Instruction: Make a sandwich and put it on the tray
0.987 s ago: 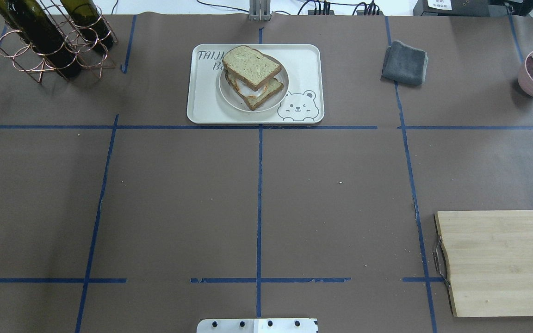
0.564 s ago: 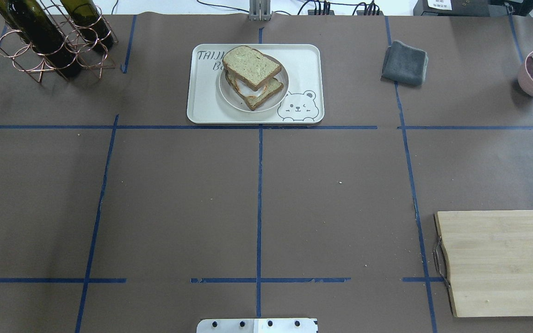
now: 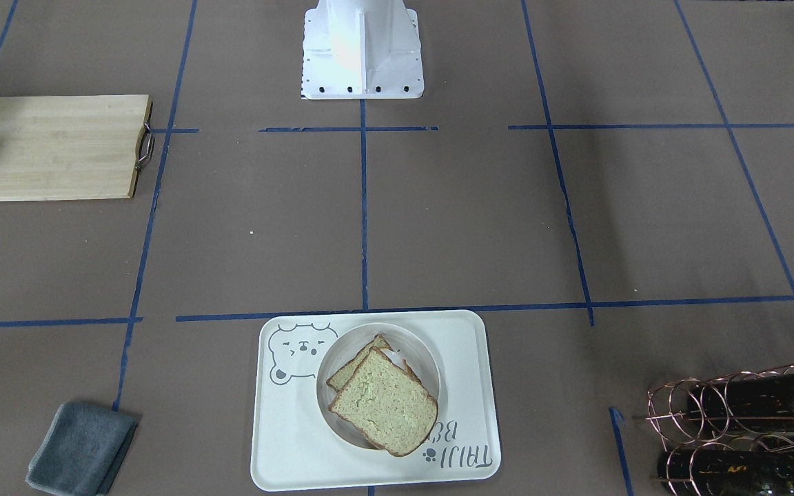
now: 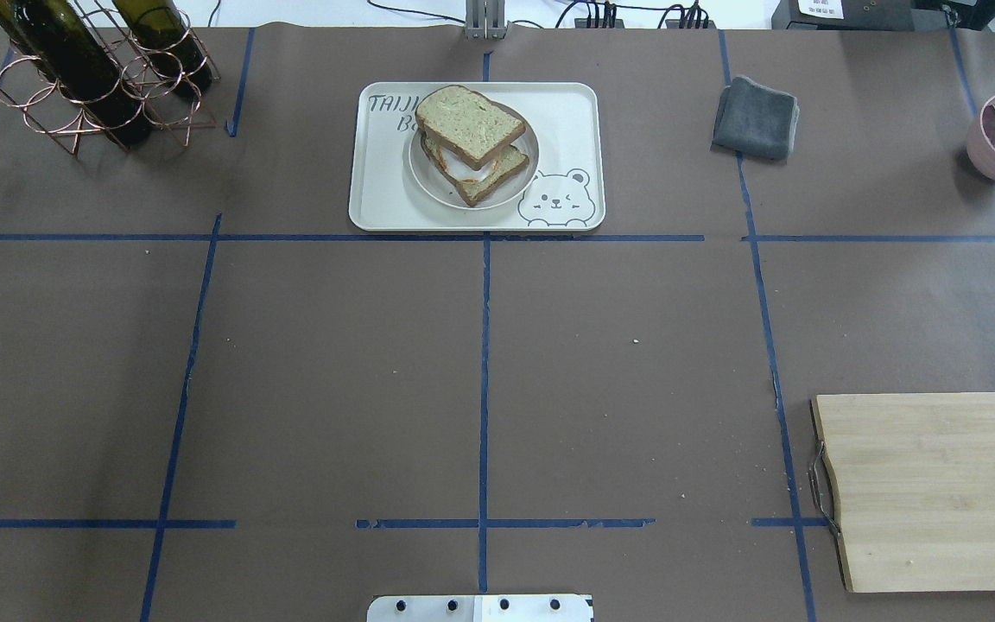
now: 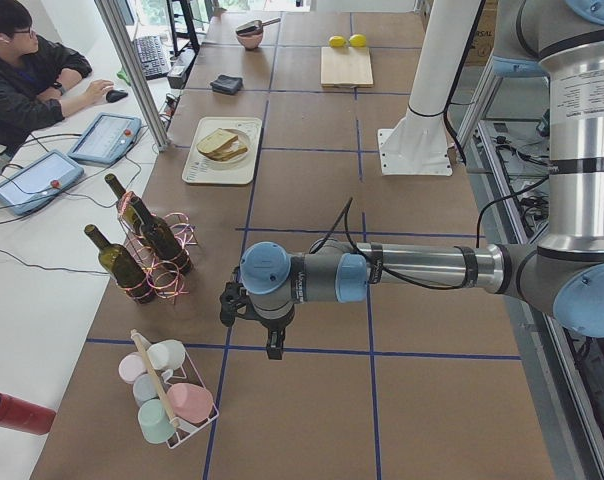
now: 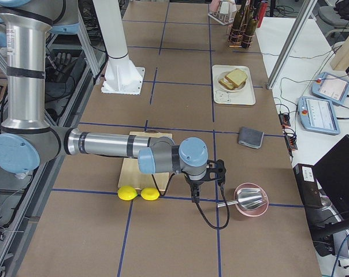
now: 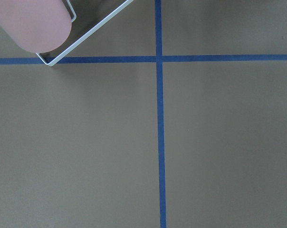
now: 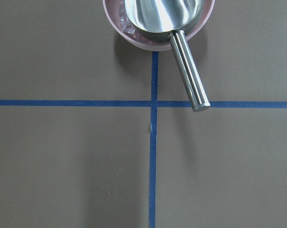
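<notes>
sandwich (image 4: 470, 125) on dish (image 4: 522, 177), dish on tray (image 4: 377, 194)

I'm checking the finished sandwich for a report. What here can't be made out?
Sandwich filling: top slice covers all but an edge, overhead view.
Tray lettering: partly hidden by the sandwich.

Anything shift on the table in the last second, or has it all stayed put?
Nothing visibly changed in the overhead view. The sandwich lies on the dish on the tray as before; the cloth, board and bottle rack are where they were. Neither arm shows in that view.
</notes>
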